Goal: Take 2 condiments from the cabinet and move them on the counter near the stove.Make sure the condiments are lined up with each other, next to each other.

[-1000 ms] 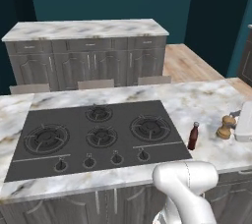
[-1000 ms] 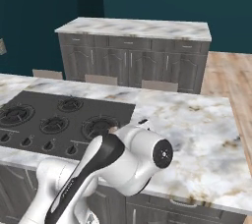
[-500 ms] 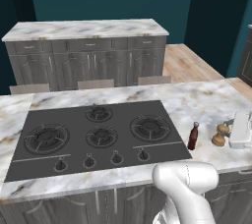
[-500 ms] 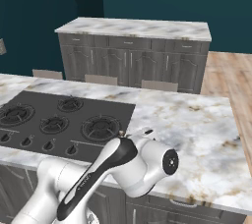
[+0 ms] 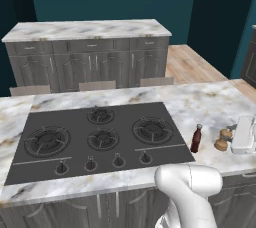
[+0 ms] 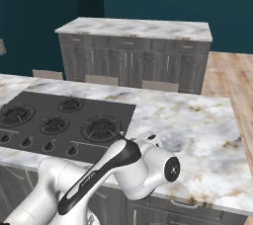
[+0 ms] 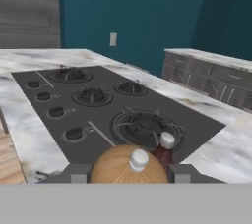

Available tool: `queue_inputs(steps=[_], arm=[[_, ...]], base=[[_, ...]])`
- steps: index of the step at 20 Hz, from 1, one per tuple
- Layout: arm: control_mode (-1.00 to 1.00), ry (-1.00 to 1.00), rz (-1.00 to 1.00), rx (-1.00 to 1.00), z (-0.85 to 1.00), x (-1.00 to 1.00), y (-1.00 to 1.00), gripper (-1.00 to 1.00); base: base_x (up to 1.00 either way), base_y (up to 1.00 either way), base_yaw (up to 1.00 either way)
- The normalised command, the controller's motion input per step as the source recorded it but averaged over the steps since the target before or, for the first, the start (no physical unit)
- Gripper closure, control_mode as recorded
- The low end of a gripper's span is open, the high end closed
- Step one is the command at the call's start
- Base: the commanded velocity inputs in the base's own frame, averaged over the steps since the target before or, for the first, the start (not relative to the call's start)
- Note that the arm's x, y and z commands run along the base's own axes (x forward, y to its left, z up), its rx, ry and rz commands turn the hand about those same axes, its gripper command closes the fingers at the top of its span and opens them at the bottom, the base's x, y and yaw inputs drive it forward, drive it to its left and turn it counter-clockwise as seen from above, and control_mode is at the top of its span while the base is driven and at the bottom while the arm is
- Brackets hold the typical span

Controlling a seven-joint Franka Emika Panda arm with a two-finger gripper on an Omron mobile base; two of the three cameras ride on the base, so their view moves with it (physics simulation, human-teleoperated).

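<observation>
Black and flat, the stove (image 5: 100,139) has the slim dark red glass-like bottle (image 5: 196,139) already standing on the veined marble counter (image 5: 205,104) at its right edge, and just beside it the rounded tan shaker (image 5: 222,140) sits clenched in the gripper (image 7: 129,174), release left

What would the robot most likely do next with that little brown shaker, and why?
Probably lower the shaker the last bit onto the counter and let go. The gripper is shut on it, right beside the dark bottle, which already stands just off the stove. Whether the shaker already touches the marble is hard to tell.
</observation>
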Motion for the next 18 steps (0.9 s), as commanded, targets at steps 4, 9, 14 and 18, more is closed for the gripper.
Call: queue_inputs(steps=[4, 9, 14, 18], arm=[[-1.0, 0.0, 0.0, -0.01, -0.14, 0.1, -0.06, 1.0], [-1.0, 0.0, 0.0, -0.03, -0.22, 0.21, 0.0, 1.0], [-1.0, 0.0, 0.0, -0.04, -0.24, 0.22, 0.0, 1.0], [-1.0, 0.0, 0.02, -0.04, -0.27, 0.27, 0.0, 1.0]], base=[[0.0, 0.0, 0.0], [0.0, 0.0, 0.0], [0.0, 0.0, 0.0], [0.0, 0.0, 0.0]])
